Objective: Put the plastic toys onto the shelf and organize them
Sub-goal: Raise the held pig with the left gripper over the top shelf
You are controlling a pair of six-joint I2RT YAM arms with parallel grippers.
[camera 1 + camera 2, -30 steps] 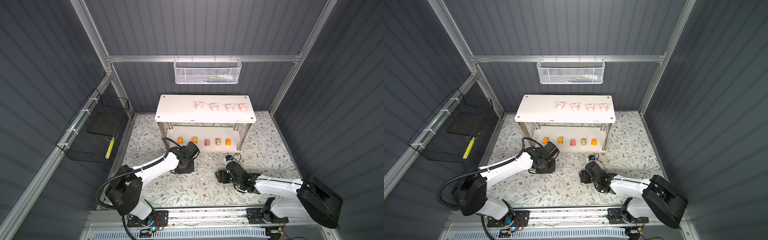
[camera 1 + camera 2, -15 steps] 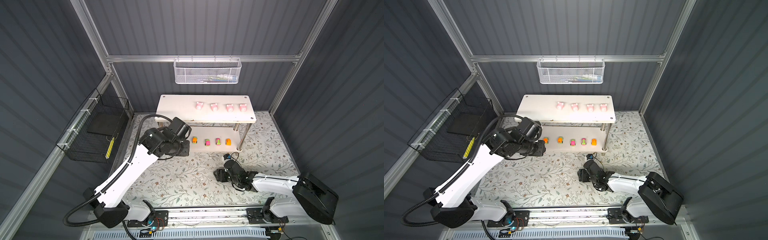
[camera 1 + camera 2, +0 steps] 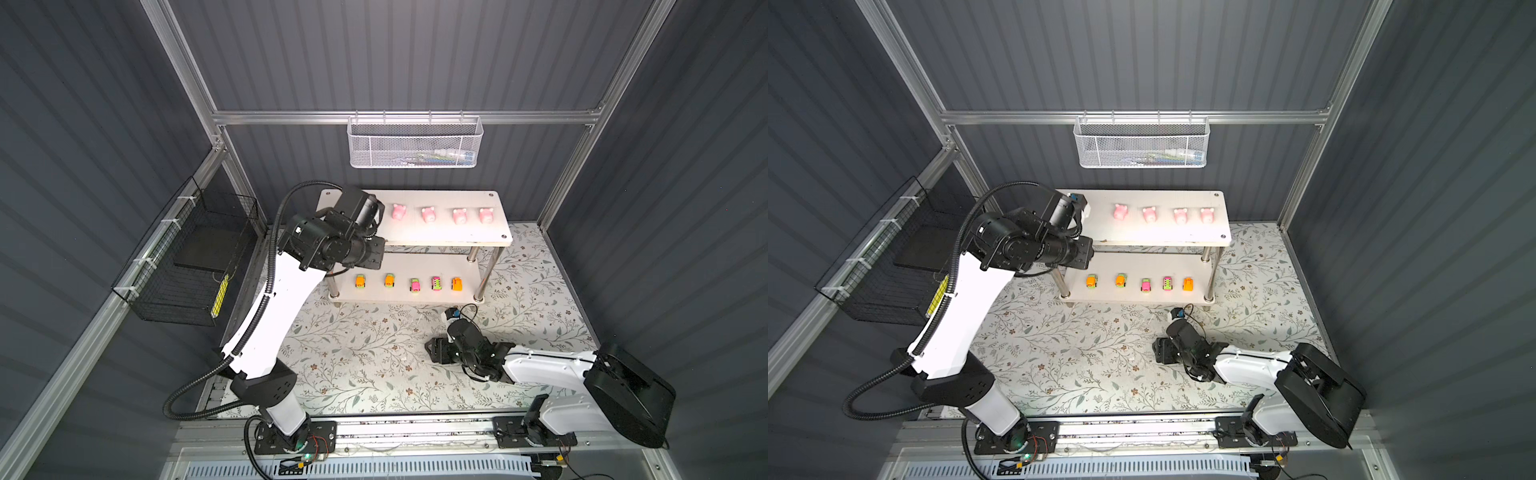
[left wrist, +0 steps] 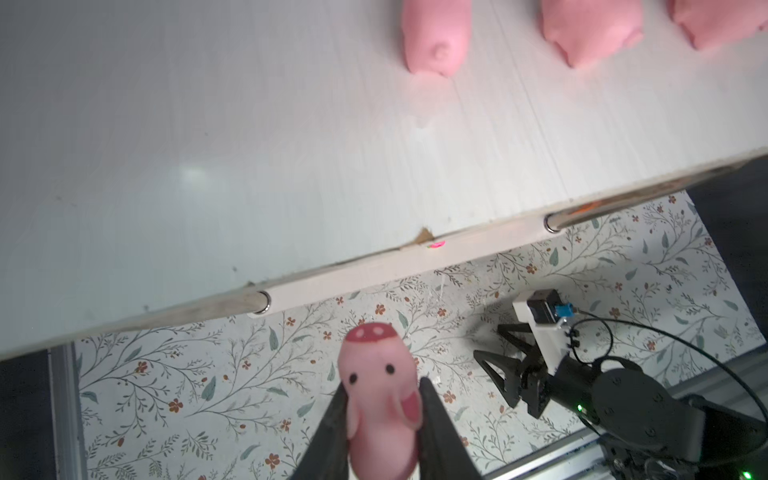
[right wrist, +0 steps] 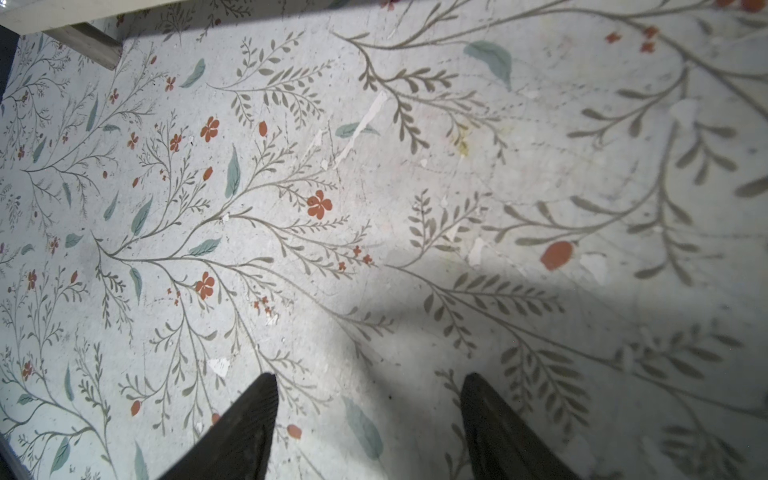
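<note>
Shelf (image 3: 436, 235) upper centre in top view: four pigs (image 3: 428, 215) on top board, five cars (image 3: 415, 284) lower. Left fingers (image 4: 330, 428) clench fifth pig (image 4: 378, 415), wrist-frame bottom, short of board edge. Right fingers (image 5: 249, 415) released, idle. Next: advance over bare end, lower, release.

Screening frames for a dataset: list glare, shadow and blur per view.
Left wrist view: soft glare patch on the shelf; pigs at the frame edge blurred, the held pig in the left gripper sharper. Right wrist view: broad shadow across the floral mat by the right gripper. Both top views: even light, no strong glare.
</note>
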